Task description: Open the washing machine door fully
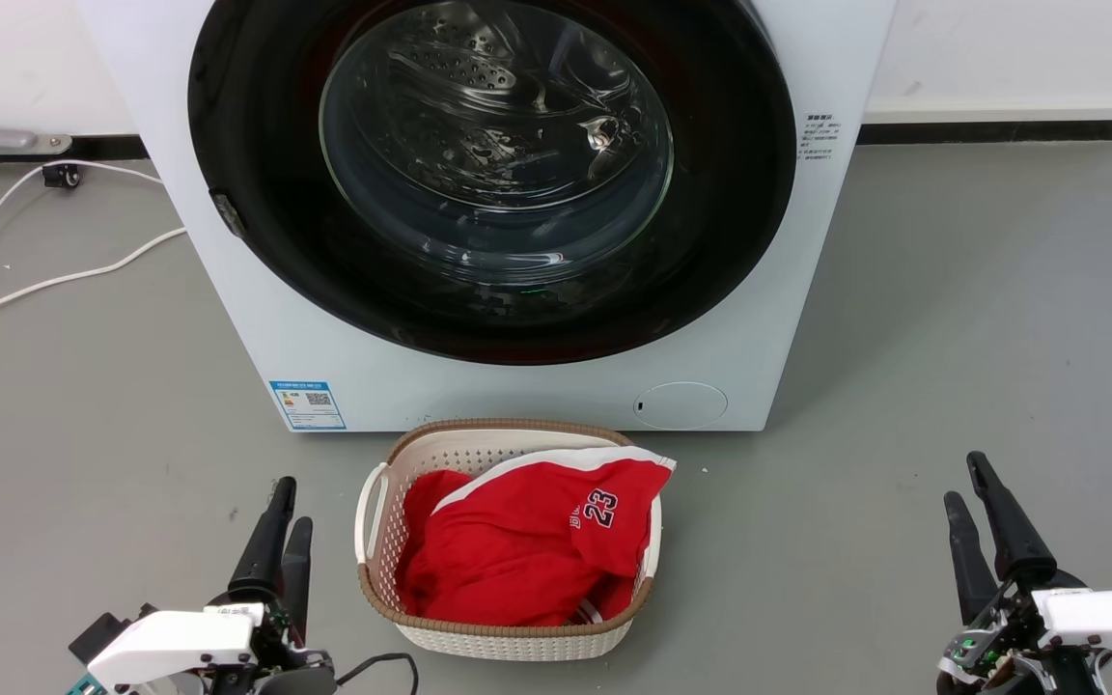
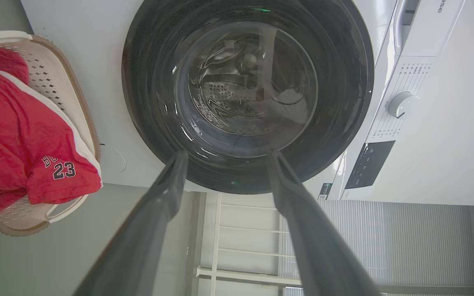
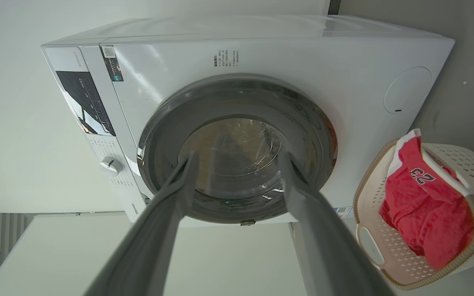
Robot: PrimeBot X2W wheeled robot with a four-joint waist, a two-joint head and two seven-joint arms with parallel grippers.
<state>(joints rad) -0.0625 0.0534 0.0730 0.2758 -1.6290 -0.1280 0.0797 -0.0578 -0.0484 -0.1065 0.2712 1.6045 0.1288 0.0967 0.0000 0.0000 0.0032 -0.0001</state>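
Likely stiff, heavy and slick: grasp the washing machine door (image 1: 493,174) at its rim catch (image 1: 228,214); left pincer (image 1: 291,502) and right pincer (image 1: 963,476) gape empty.

Quick surface rundown for you: your washing machine door (image 1: 252,145) is glossy black and mirror-smooth, with a clear glass bowl (image 1: 498,222) in the middle; the drum (image 1: 479,77) behind it is shiny perforated steel; the machine body (image 1: 517,386) is smooth white with a soft sheen; the basket (image 1: 517,642) is cream perforated plastic with a brown woven-look rim; the jersey (image 1: 517,550) is creased red cloth; the floor (image 1: 952,309) is matt grey; the left claw (image 1: 291,504) and right claw (image 1: 963,478) have matt dark fingers.
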